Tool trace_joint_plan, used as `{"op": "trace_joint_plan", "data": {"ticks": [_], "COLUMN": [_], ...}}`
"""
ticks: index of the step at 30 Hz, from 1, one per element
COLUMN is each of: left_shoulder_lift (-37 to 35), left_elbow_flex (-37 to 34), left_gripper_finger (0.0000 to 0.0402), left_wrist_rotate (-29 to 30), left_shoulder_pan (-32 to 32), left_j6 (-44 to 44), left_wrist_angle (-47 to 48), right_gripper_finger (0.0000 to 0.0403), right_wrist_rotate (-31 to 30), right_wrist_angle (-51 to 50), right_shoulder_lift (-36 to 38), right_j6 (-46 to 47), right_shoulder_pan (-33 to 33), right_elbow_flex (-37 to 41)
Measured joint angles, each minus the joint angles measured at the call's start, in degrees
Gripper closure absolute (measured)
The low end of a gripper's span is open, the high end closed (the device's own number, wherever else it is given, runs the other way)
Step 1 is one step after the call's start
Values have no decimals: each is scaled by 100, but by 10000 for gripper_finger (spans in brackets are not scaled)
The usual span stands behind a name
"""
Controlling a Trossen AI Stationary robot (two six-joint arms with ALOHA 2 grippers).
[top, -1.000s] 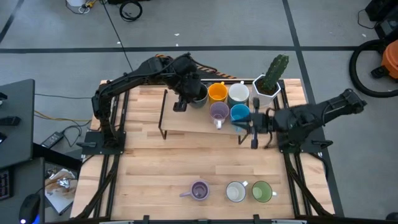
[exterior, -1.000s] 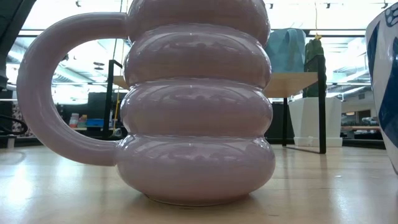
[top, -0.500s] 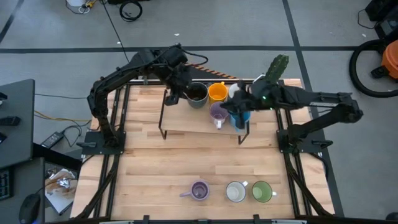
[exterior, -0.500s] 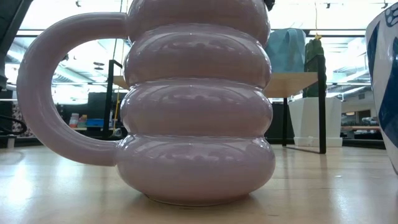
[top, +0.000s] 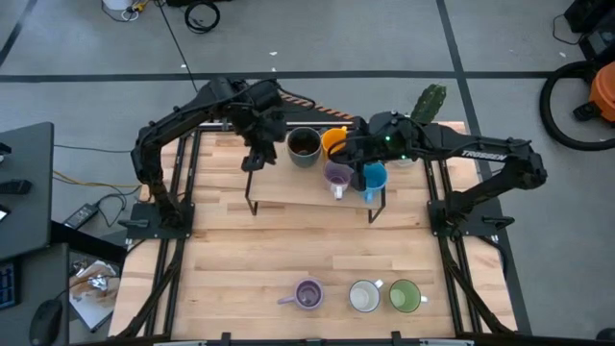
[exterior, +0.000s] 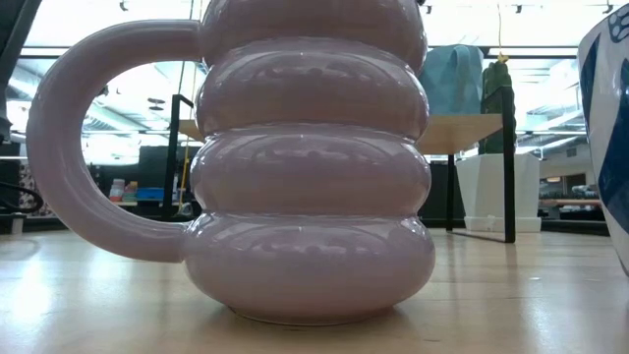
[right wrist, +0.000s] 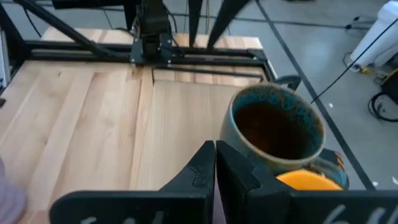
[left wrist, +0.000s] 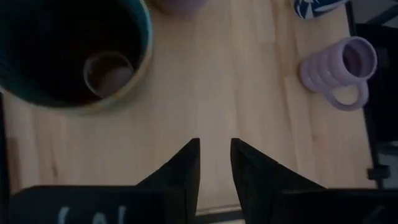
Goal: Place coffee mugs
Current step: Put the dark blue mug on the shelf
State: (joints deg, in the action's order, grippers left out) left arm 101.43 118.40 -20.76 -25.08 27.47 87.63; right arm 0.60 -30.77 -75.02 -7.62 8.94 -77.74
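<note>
The floor (top: 384, 38) is grey, with dark lines crossing it. At nine o'clock stands a dark desk (top: 24, 192); at two o'clock lies a black hose (top: 567, 96). Cables (top: 202, 14) lie at eleven o'clock. Behind, bright windows (exterior: 108, 128) give light.

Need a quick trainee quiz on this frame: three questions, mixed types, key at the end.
1. True or false: the green mug stands on the raised shelf.
2. How many mugs stand on the table itself, off the shelf?
3. Which is nearest the left gripper? A blue mug, B dark brown mug, C green mug.
Key: 1 false, it stands on the table. 2 three: front lavender mug, white mug, green mug. 3 B.
</note>
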Motion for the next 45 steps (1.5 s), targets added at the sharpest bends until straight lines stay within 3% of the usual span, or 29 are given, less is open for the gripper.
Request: {"op": "trace_joint_plan", "data": {"ticks": [3, 7, 12, 17, 25, 32, 45], "left_shoulder_lift": [-335, -1151, -2243, -2667, -2580, -2545, -2455], "left_elbow_flex": [-524, -1840, -3171, -4065, -4736, -5046, -5817], "left_gripper_finger": [319, 332, 343, 345, 325, 280, 274], "left_wrist_rotate": [-50, 46, 457, 1039, 966, 179, 146], "left_shoulder_pan": [21, 17, -13, -38, -495, -987, -866], "left_j6": [-140, -298, -483, -722, -286, 111, 81], "left_wrist_angle": [-35, -559, -2456, -4139, -5222, -5655, -7403], "right_gripper_finger": [384, 384, 384, 384, 384, 384, 384], "right_wrist_rotate": [3, 3, 9, -11, 62, 65, -293], "right_wrist_angle": [-16, -25, 2, -216, -271, -481, -1088], "right_shoulder_lift": [-45, -30, -82, -253, -740, -1186, -1737], "right_j6": [11, 4, 0, -9, -262, -557, -837], "right_shoulder_pan": [14, 14, 75, 302, 929, 1170, 1339], "right_elbow_flex": [0, 0, 0, -83, -410, -718, -1314]}}
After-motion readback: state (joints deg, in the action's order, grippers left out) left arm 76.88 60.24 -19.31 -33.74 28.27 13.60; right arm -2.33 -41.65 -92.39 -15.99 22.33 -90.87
